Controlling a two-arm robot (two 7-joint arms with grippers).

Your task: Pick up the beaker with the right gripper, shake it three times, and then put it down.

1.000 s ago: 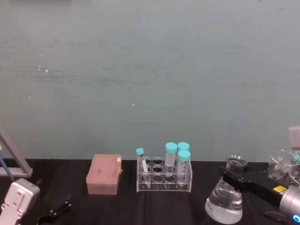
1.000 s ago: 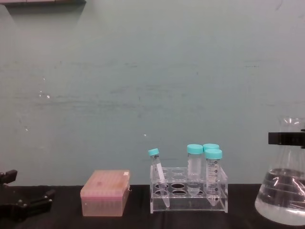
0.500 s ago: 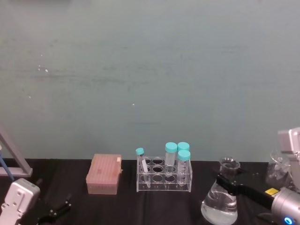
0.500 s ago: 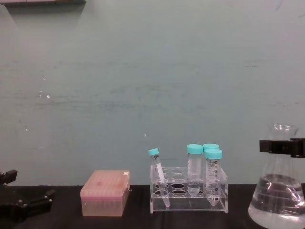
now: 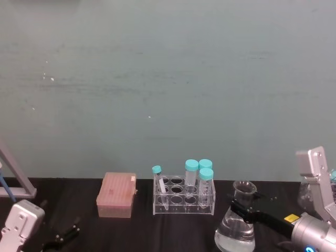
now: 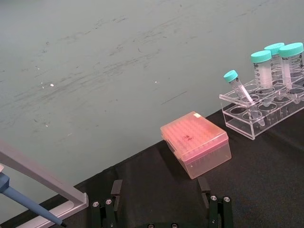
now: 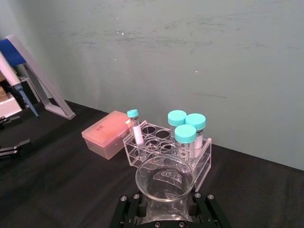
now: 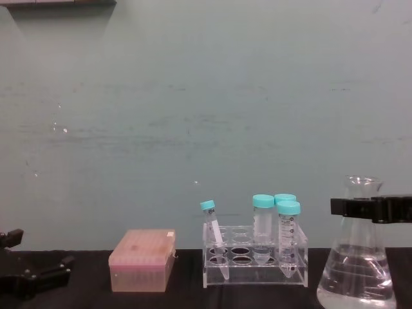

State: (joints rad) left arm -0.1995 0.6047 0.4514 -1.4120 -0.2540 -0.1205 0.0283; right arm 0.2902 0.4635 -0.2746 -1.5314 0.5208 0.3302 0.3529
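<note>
We see the beaker [image 8: 358,257] at the right side of the black table [image 5: 173,231], just to the right of the clear tube rack [image 8: 255,261]. It stands upright and holds clear liquid in its wide lower part, while the narrow neck is empty. The right gripper [image 8: 360,207] has its dark fingers closed on the neck, just under the flared rim. If the base touches the table or hangs a little above it, we cannot tell.

The rack holds three big teal-capped tubes [image 5: 198,176] standing upright and one thin tube [image 8: 212,230] leaning to the left. One big tube seems to have some clear liquid at its bottom. A closed pink box [image 5: 116,196] stands left of the rack.

The left gripper [image 6: 161,209] rests low at the table's left side, its jaws spread apart and holding nothing.
</note>
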